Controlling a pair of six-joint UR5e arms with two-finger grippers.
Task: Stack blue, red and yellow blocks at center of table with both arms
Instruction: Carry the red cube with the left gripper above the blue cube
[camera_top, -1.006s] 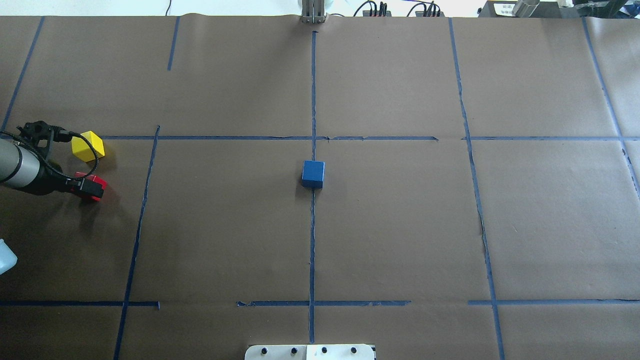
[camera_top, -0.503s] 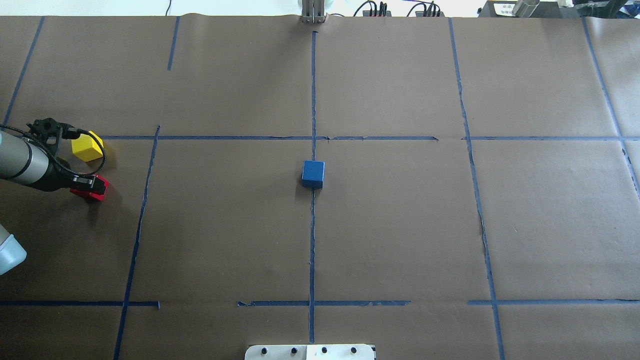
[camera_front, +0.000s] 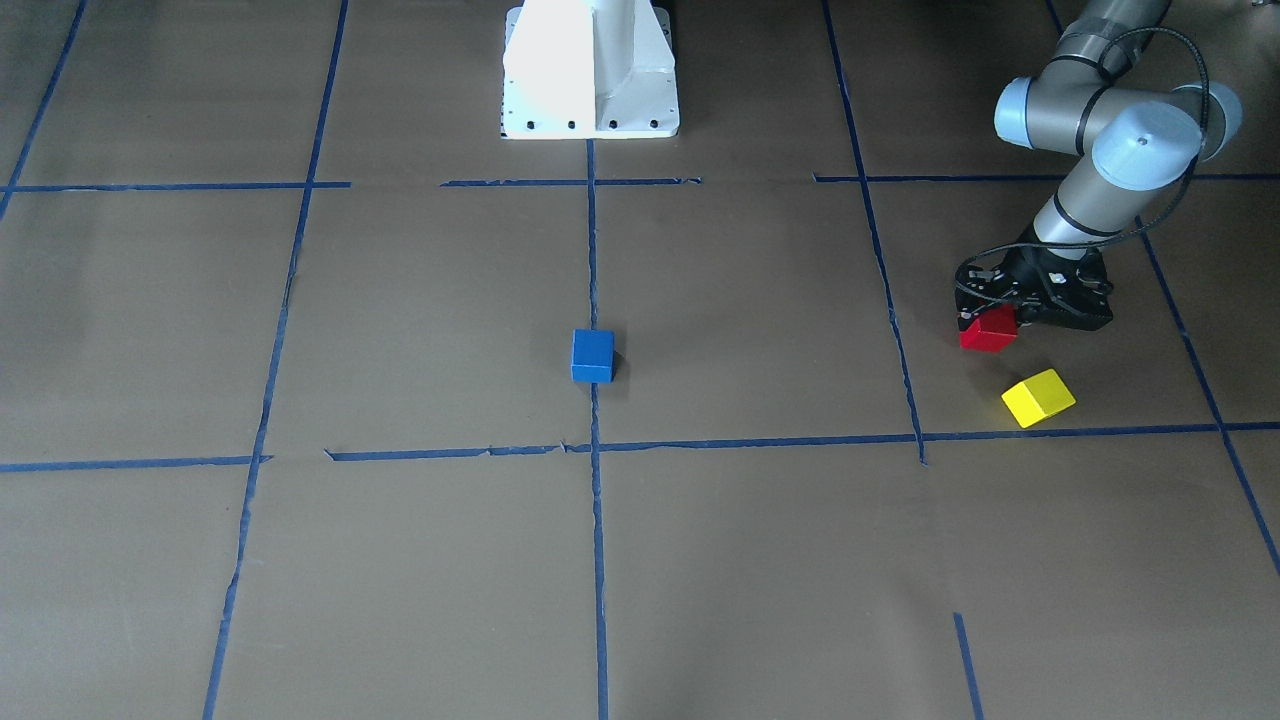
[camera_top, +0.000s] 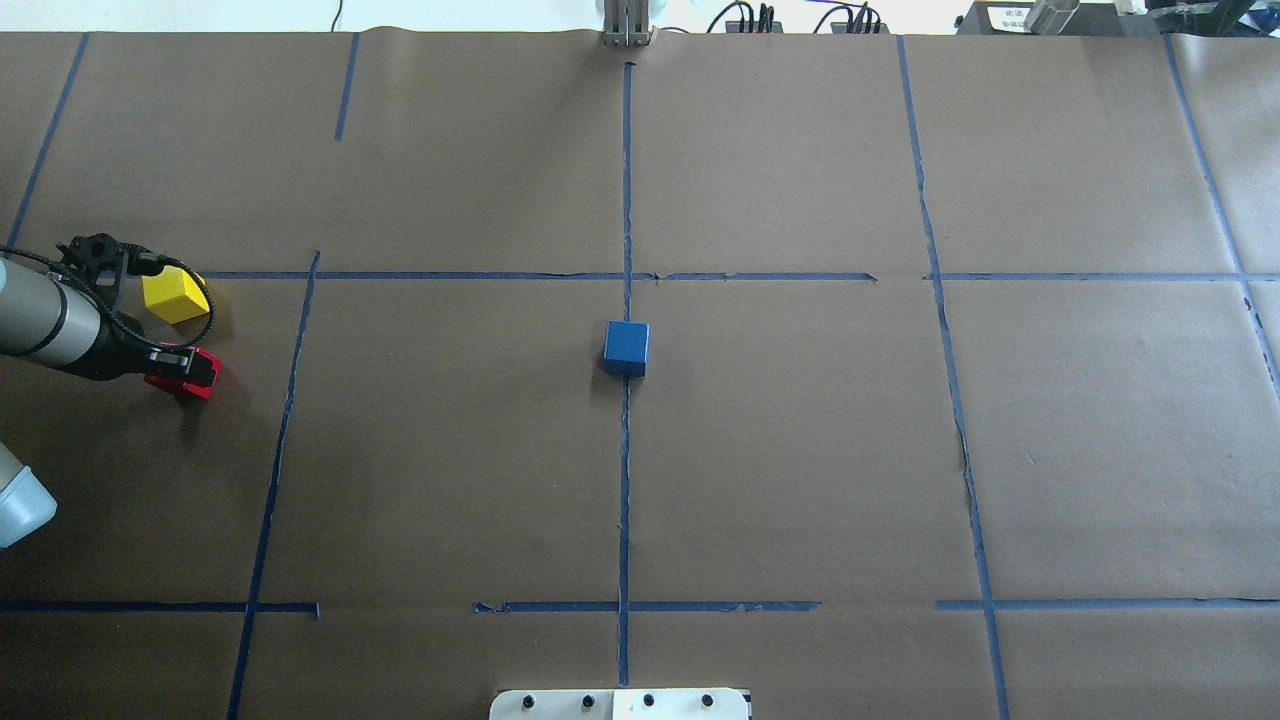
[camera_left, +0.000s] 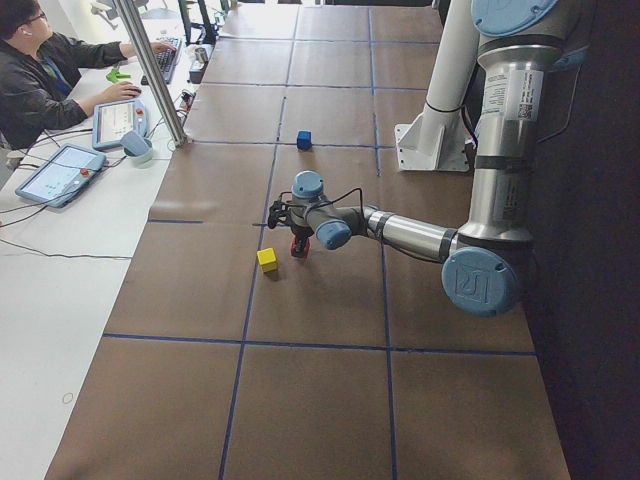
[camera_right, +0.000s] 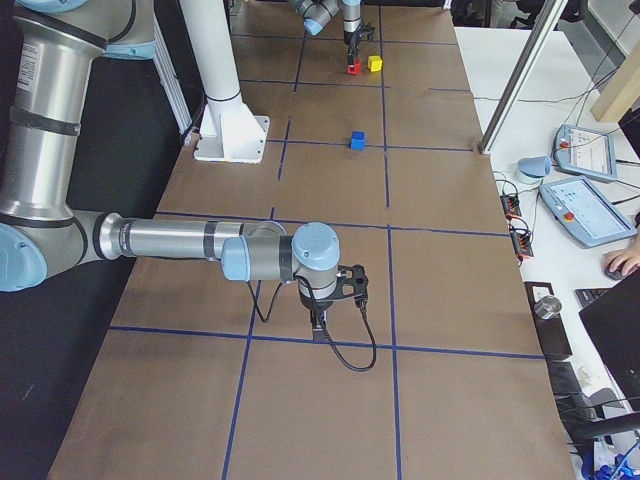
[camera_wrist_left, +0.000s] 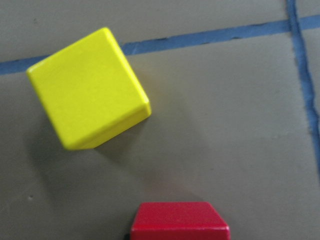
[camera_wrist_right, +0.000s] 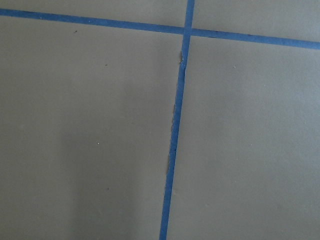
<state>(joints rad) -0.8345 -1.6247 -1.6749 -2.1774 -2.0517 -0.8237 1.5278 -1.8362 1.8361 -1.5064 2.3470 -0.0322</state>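
L gripper (camera_top: 186, 368): jaws look closed onto the red block (camera_front: 988, 331), a black finger on each side of it, nothing else held. Can't tell if the block is off the brown paper (camera_top: 800, 450) or only pinched. R gripper (camera_right: 322, 318): seen only in the side view, pointing down near a tape crossing (camera_wrist_right: 186, 31) far on robot's R. Open or closed, can't tell; its wrist cam shows bare paper + tape only.

Clock refs = overhead view, 12 away from robot. Red block sits in the L gripper at far L of table. Yellow block (camera_top: 174, 297) is near it at approx 12 o'clk, apart, not touching, turned skew to the tape line (camera_top: 420, 275) just beyond it. Blue block (camera_top: 626, 347) lies well apart at 3 o'clk, on the centre tape, just at 6 o'clk of the middle crossing (camera_top: 627, 276), edges square to the grid.

Judgement: blue is already the base at centre; step in hand = L arm's pick of red. Next move turns on a straight carry toward 3 o'clk, ending above blue. Blocks are near-cubic w/ no real long axis, so yaw matters only for squaring red to blue's faces. L arm is also much nearer yellow; R arm is well apart from all three.
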